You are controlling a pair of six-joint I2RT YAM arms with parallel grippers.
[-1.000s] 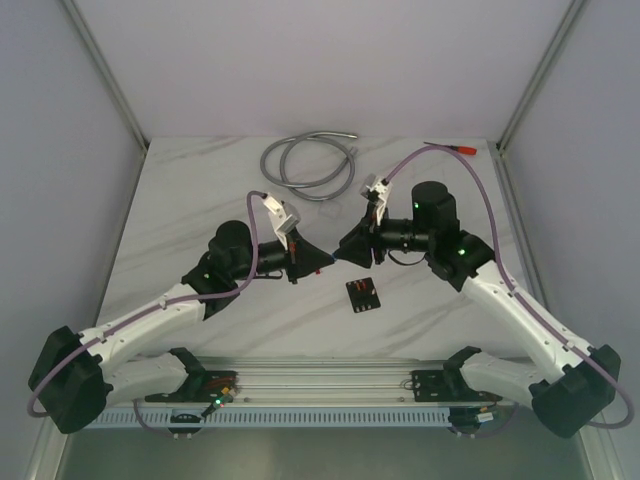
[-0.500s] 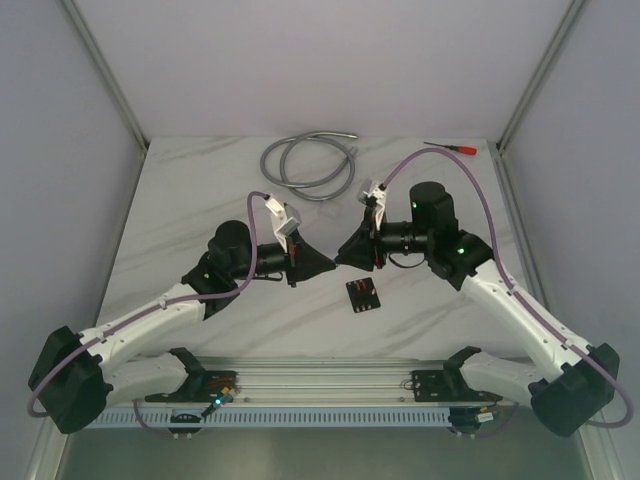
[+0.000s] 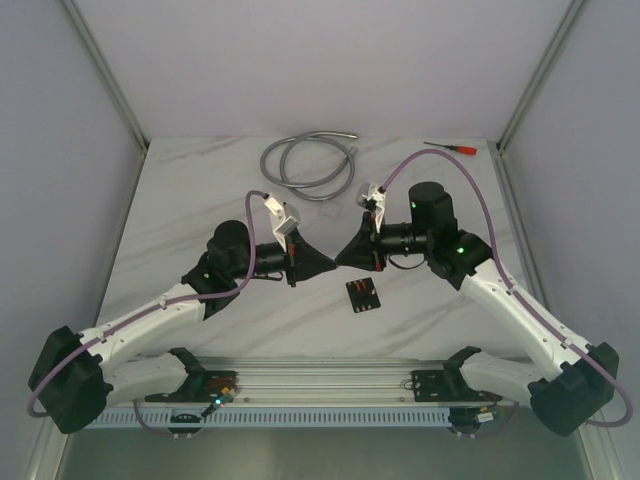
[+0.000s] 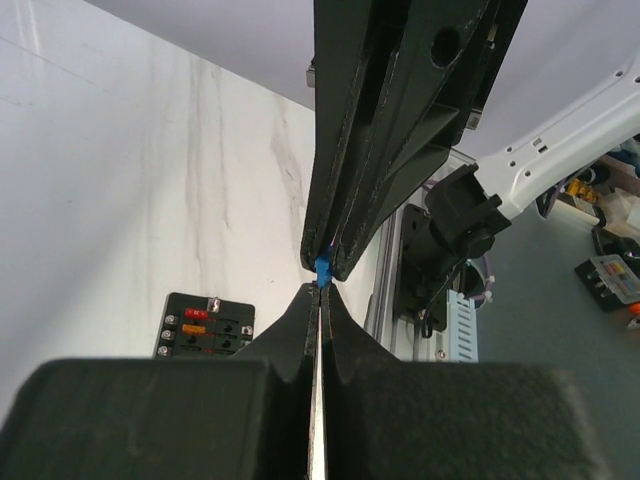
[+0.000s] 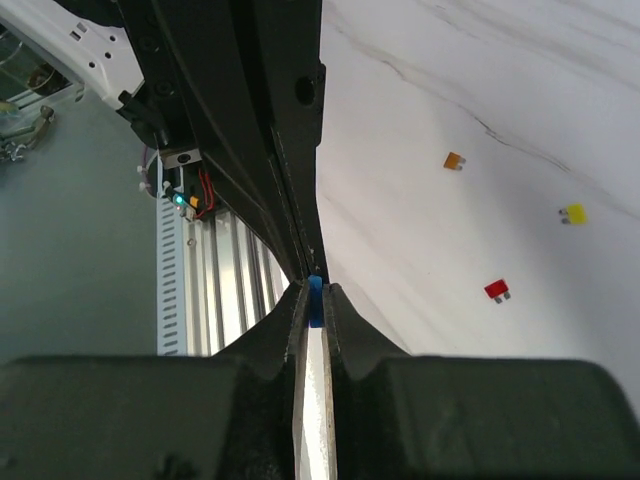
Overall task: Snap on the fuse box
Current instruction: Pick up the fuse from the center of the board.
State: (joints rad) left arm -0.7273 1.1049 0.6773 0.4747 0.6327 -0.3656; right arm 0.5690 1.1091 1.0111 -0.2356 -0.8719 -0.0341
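Note:
The fuse box is a small black block lying flat on the marble table, just right of and nearer than the two grippers; the left wrist view shows it with a red and an orange fuse in its slots. My left gripper and right gripper meet tip to tip above the table. A tiny blue fuse is pinched between the right gripper's jaws. In the left wrist view the blue fuse also reaches into the tips of my left gripper, whose jaws are closed to a thin slit.
A grey coiled cable and a red-handled screwdriver lie at the back. Loose orange, yellow and red fuses lie on the table. An aluminium rail runs along the near edge.
The two grippers have closed the small gap between them and now touch tip to tip. The fuse box has not moved.

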